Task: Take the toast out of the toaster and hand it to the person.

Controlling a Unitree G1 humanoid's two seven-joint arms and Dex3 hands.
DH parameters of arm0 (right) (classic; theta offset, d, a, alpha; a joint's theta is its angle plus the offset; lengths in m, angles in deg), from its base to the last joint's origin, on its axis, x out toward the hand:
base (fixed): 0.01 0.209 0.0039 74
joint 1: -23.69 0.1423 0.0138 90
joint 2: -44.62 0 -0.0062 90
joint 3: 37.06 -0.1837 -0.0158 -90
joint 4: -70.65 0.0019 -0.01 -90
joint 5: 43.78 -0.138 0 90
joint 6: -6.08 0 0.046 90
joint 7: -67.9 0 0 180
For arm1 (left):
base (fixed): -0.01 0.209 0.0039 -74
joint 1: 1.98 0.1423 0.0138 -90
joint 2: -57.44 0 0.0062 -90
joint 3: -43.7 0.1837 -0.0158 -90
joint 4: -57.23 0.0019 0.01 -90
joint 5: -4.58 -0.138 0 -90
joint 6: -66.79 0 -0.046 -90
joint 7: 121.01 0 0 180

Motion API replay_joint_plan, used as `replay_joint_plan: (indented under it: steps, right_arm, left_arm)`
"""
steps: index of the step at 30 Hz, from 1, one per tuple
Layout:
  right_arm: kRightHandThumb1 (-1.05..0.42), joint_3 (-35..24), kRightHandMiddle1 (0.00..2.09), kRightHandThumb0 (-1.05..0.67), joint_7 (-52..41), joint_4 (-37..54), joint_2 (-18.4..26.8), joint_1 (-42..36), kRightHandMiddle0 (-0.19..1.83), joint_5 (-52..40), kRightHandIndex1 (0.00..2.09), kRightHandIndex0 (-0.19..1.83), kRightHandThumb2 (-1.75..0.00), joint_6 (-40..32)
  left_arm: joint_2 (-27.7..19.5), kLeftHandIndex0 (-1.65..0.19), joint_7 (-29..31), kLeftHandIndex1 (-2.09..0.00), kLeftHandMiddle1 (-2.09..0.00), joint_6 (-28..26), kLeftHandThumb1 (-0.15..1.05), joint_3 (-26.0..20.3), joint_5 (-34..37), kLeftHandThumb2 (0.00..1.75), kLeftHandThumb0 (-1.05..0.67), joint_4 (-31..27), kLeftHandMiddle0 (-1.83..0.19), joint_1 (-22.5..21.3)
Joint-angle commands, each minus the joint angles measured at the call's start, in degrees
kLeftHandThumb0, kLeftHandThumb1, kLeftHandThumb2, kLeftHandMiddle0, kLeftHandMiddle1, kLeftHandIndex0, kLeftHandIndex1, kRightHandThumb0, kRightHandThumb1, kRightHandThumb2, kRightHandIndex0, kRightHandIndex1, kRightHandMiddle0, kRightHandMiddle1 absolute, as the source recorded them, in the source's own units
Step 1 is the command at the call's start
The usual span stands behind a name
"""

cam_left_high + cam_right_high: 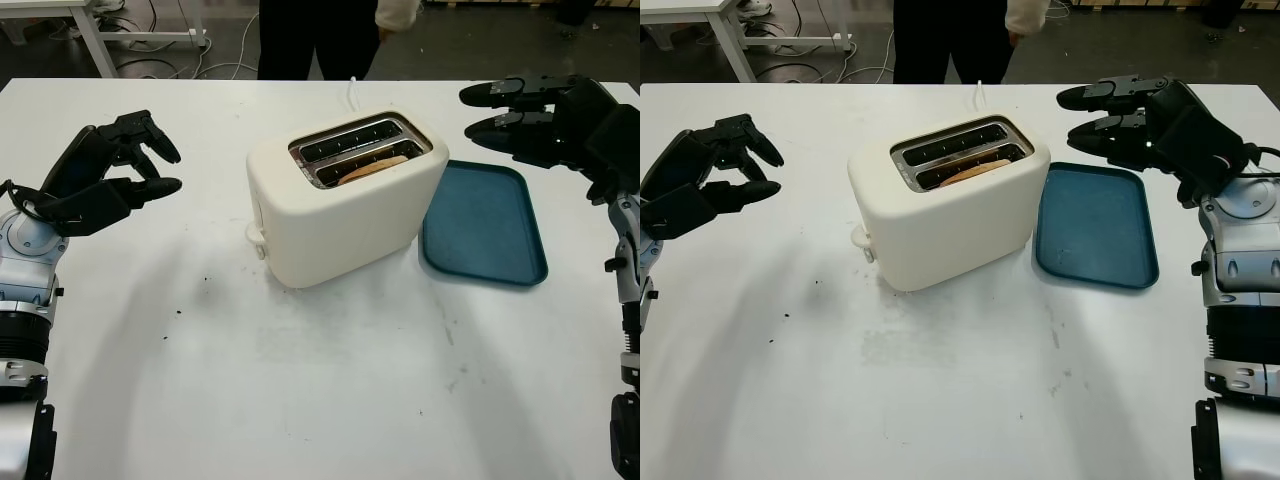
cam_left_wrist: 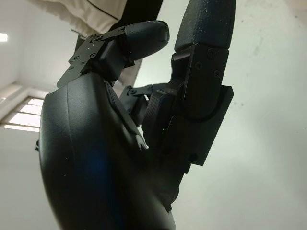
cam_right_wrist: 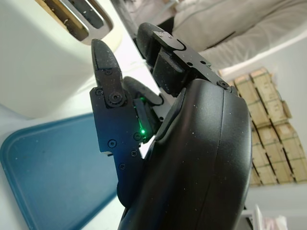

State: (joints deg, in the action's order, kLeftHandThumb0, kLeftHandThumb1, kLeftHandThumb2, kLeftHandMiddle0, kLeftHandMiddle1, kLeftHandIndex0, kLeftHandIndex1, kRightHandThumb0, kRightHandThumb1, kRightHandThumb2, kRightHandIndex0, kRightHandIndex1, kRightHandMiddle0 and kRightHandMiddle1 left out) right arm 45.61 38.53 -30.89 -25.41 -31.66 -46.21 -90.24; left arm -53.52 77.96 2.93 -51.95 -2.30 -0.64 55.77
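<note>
A cream two-slot toaster [image 1: 340, 205] stands mid-table. A slice of toast [image 1: 372, 168] sits low in its near slot; the far slot looks empty. My right hand [image 1: 500, 110] hovers open above the blue tray [image 1: 485, 225], to the right of the toaster and clear of it. My left hand [image 1: 135, 170] is raised over the table's left side, only slightly open, holding nothing. A person [image 1: 320, 35] in dark trousers and a light top stands behind the far edge of the table.
The blue tray lies flat just right of the toaster, with nothing on it. A white cord [image 1: 352, 92] runs from the toaster's back toward the far edge. A white table leg [image 1: 95, 40] and cables are on the floor at the back left.
</note>
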Motion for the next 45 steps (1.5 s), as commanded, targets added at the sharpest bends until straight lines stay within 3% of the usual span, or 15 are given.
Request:
replay_joint_plan:
  steps: [1, 11, 45]
  right_arm:
    - [-0.88, 0.1, 0.01, -0.43, 0.5, 0.9, 0.0, -0.1, 0.79, 0.1, 0.46, 0.69, 0.00, 0.0]
    - [-0.88, -0.1, 0.00, -0.43, 1.1, 3.4, -0.5, -1.6, 0.77, -0.1, 0.45, 0.64, 0.00, -3.5]
    - [-0.89, -0.1, 0.00, -0.43, 0.9, 4.2, 0.0, -1.3, 0.76, -0.4, 0.50, 0.63, 0.00, -3.0]
  left_arm:
    - [-1.0, -0.38, 0.3, -1.49, -1.46, -0.2, 0.92, -0.1, 0.2, 0.28, -1.05, -0.3, -0.59, -1.0]
    - [-0.3, -0.40, 0.7, -1.45, -1.44, -0.2, 0.92, 0.2, 0.4, 0.26, -1.05, -0.1, -0.59, -1.5]
    - [0.0, -0.38, 0.2, -1.47, -1.44, 0.9, 0.92, 0.8, -0.2, 0.28, -1.05, 0.8, -0.60, -2.3]
